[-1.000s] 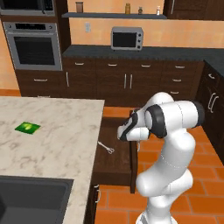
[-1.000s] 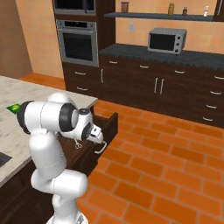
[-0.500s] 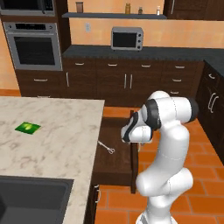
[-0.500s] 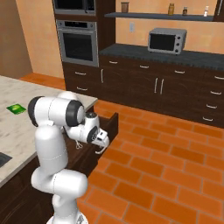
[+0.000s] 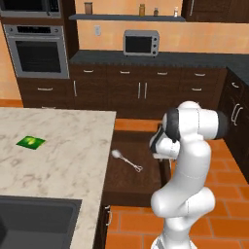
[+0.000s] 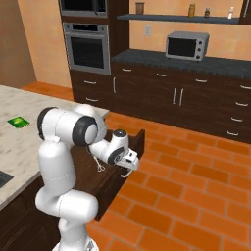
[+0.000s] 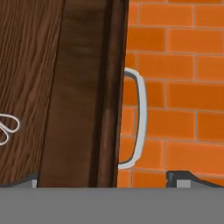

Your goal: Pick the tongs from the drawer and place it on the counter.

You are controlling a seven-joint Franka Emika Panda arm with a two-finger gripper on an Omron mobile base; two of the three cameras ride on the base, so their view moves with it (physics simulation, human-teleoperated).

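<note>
Your pincer point(image 6: 128, 164) hangs released over the drawer's front panel, grasping nothing, its tips straddling the silver handle point(image 7: 139, 117). The drawer point(image 5: 133, 181) stands pulled out, so the tongs point(image 5: 126, 159) lie exposed on its wooden floor, near the beige tabletop point(image 5: 53, 146) where they belong.

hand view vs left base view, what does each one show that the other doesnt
Hand view alone: the drawer's silver handle against the orange brick floor, seen from above, and the drawer's front panel edge-on.

Left base view alone: the whole tongs lying in the open drawer, the beige counter with its green square and black sink, plus the oven and microwave behind.

Shared: the drawer's wooden floor and the tongs' loop end, which sits at the hand view's left edge.
</note>
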